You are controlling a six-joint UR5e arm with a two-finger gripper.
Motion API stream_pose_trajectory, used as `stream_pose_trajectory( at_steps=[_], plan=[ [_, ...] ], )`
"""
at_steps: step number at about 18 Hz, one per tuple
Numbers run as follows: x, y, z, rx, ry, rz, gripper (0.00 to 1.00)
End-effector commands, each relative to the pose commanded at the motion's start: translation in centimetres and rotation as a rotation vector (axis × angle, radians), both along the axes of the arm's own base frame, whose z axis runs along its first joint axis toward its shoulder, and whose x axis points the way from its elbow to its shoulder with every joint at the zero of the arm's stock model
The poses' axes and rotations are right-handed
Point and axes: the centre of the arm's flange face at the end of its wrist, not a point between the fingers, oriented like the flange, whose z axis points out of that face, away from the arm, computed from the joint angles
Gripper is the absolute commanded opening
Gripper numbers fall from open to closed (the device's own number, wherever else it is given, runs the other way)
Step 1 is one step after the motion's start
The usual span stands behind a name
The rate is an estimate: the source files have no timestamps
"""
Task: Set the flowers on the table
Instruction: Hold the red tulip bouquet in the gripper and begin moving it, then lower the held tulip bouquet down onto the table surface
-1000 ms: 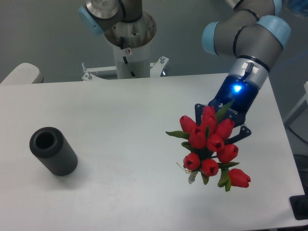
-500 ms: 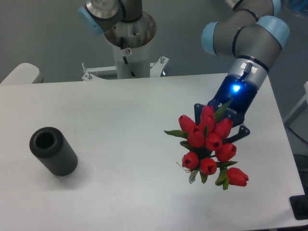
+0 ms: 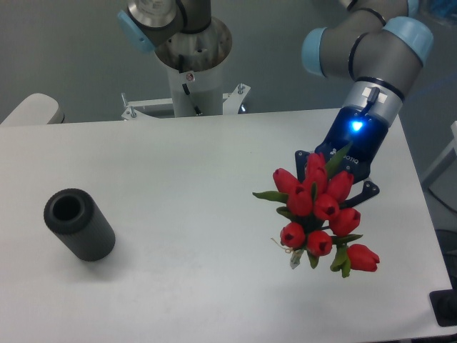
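— While the flowers [image 3: 319, 211] hang in the lower right of the frame, which step would you call this?
— Carrying, I'd judge. The gripper [image 3: 335, 184] sits behind the red heads, and the bunch seems raised above the table [image 3: 178, 179], not lying on it.
— Are the fingers pinching the stems?
— Probably, but the blooms hide them; I cannot tell how they stand.
— And next?
— Lower the bunch until it rests on the white top, then let go. The dark cylinder [image 3: 78, 224] at the left is well apart, so it shouldn't interfere.
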Motion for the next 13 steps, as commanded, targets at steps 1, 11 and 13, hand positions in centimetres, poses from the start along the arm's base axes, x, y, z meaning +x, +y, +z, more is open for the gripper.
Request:
stream_pose_trajectory(
  at_steps=[1, 11, 13],
  plan=[
    [0.1, -0.1, -0.1, -0.017, 0.009, 0.009, 0.18],
    [1.7, -1.6, -2.2, -0.238, 0.214, 0.018, 0.17],
    [2.6, -1.1, -3.1, -0.299, 0.271, -0.012, 0.17]
  ],
)
